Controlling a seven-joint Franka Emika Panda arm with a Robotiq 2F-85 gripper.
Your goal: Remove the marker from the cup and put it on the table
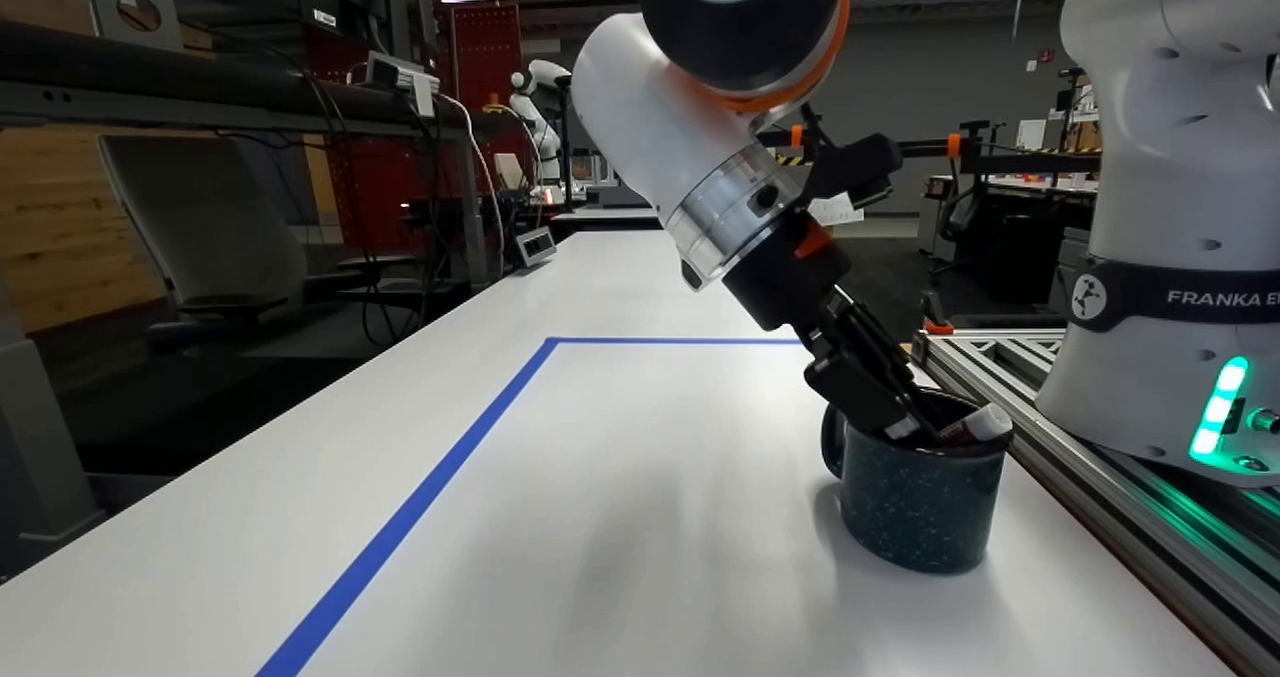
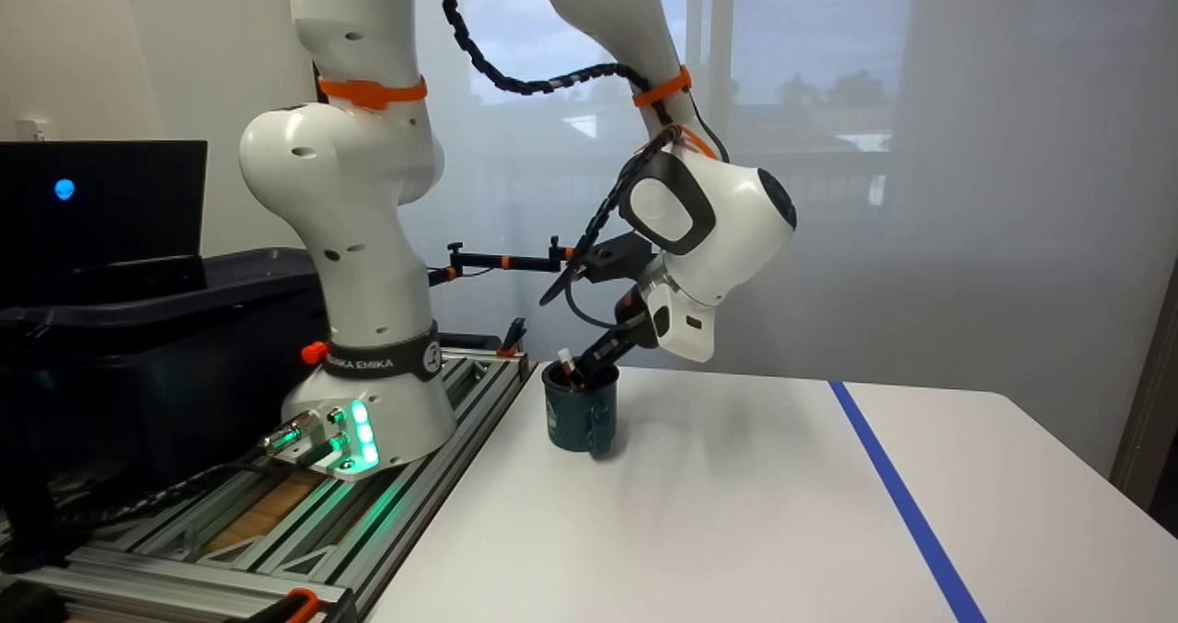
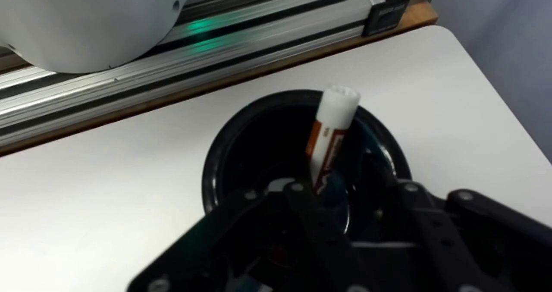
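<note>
A dark teal cup [image 1: 925,507] [image 2: 580,421] [image 3: 211,184] stands upright on the white table [image 1: 640,477]. The marker [image 1: 978,425] [image 2: 568,365] [image 3: 327,141] leans inside it, its white end rising above the rim and its brown-red label partly visible. My gripper [image 1: 912,412] [image 2: 589,371] [image 3: 340,171] slants down into the mouth of the cup. In the wrist view its fingers stand apart, with dark cup interior showing between the marker and the right finger. The marker's lower part is hidden behind the left finger. A small pale patch beside that finger cannot be identified.
The robot base [image 1: 1170,257] and its aluminium rail [image 3: 258,37] run along the table edge close to the cup. Blue tape [image 1: 420,507] [image 2: 906,503] marks lines on the tabletop. A small grey device [image 1: 535,247] sits at the table's far side edge.
</note>
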